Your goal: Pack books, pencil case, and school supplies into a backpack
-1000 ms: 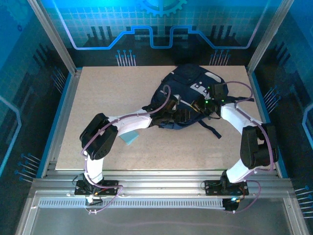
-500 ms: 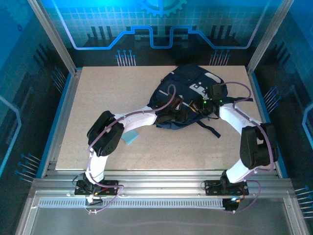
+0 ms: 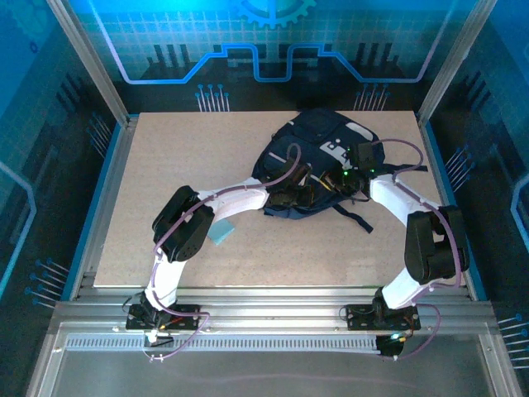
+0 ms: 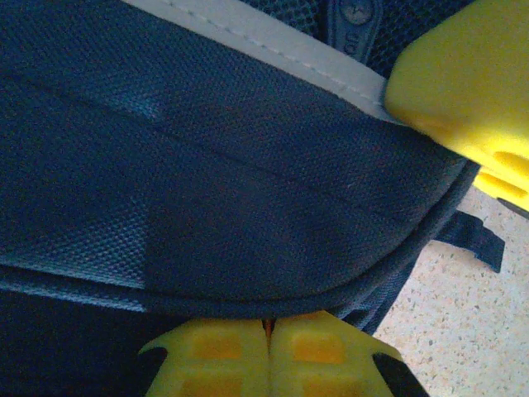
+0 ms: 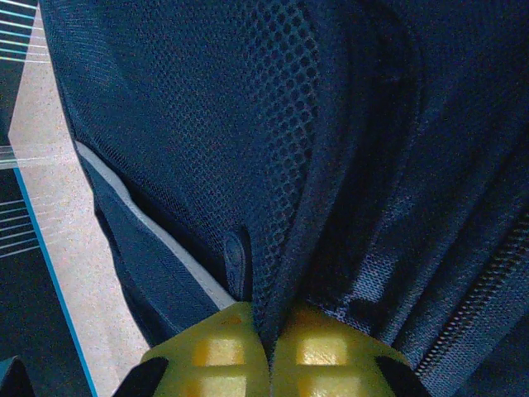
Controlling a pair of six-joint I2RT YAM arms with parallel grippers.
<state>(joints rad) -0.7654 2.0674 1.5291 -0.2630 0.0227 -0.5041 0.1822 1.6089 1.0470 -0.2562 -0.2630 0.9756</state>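
Closest to me, the small light-blue school supplies pad (image 3: 221, 232) lay flat on the table (image 3: 165, 182), partly under the left forearm and apart from the bag. Beyond it, both tools met at the near edge of the backpack (image 3: 318, 141). The left gripper (image 4: 269, 347) was clenched on the piped rim of navy fabric, its pads pressed together with what looked like only a thin fold between them. The right gripper (image 5: 269, 347) was clamped the same way on a pleat of the mesh lining, just beside the left.

I judged the step to be opening the mouth of the bag so things could go in. To do it well, I would draw the two pinches apart gently, one lifted and one kept low. I would watch that the shallow left-hand bite didn't slip off the piping. I would also avoid dragging the whole bag toward the far side of the table, where its navy body lay.
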